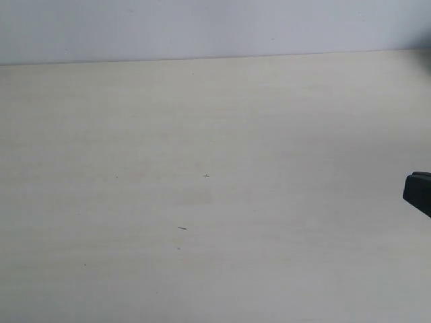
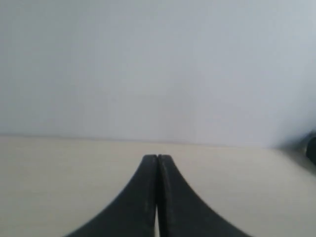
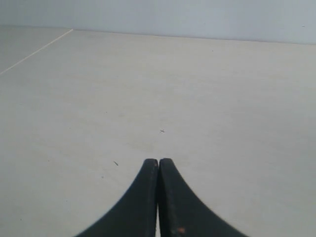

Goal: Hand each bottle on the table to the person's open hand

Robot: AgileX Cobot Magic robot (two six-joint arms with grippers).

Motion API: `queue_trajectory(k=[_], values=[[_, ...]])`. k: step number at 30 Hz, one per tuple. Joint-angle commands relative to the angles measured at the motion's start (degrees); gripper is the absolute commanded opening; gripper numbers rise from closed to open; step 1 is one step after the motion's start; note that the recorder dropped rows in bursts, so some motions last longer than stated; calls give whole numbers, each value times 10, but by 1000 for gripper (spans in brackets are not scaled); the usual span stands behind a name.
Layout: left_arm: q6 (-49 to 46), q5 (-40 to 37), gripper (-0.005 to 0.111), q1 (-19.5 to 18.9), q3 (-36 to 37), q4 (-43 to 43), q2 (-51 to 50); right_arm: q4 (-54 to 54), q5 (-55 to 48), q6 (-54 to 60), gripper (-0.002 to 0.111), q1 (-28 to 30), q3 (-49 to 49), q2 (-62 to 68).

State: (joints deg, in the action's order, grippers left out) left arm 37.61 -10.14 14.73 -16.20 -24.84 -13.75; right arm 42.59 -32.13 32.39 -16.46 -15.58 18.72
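Left wrist view: left gripper (image 2: 157, 163) pressed fully together, nothing between its fingers, the table (image 2: 59, 187) beyond it.
Right wrist view: right gripper (image 3: 158, 165) closed tight, empty, over the table.
Exterior view: black part (image 1: 418, 194) at the right edge.

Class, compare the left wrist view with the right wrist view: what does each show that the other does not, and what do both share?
Only the left wrist view shows the left tool, shut, with the wall filling most of the picture and a dark blurred shape that cannot be identified.
Only the right wrist view shows the right tool, shut, a small cross mark, a short dark fleck and a thin pale line on the surface.
Both show the pale table meeting the wall. No bottle appears in either.
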Motion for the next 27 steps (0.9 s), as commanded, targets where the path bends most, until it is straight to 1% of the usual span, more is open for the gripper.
queue_trajectory(k=[1, 4, 7, 8, 9, 11, 17, 24, 27], values=[[1, 40, 0, -49, 60, -21, 93, 2, 5, 1, 0, 2, 2, -2], [1, 91, 0, -77, 107, -26, 113, 2, 5, 1, 0, 2, 2, -2], [-7, 174, 0, -99, 158, -50, 116, 2, 5, 1, 0, 2, 2, -2], [-18, 200, 0, -103, 162, -55, 119, 2, 5, 1, 0, 2, 2, -2], [-28, 196, 0, -105, 162, -59, 124, 2, 5, 1, 0, 2, 2, -2], [-4, 171, 0, -106, 162, -56, 137, 2, 5, 1, 0, 2, 2, -2], [-13, 149, 0, -108, 162, -61, 137, 2, 6, 1, 0, 2, 2, -2], [8, 150, 0, -108, 162, -58, 137, 2, 6, 1, 0, 2, 2, -2], [51, 159, 0, -108, 162, -49, 137, 2, 6, 1, 0, 2, 2, -2]])
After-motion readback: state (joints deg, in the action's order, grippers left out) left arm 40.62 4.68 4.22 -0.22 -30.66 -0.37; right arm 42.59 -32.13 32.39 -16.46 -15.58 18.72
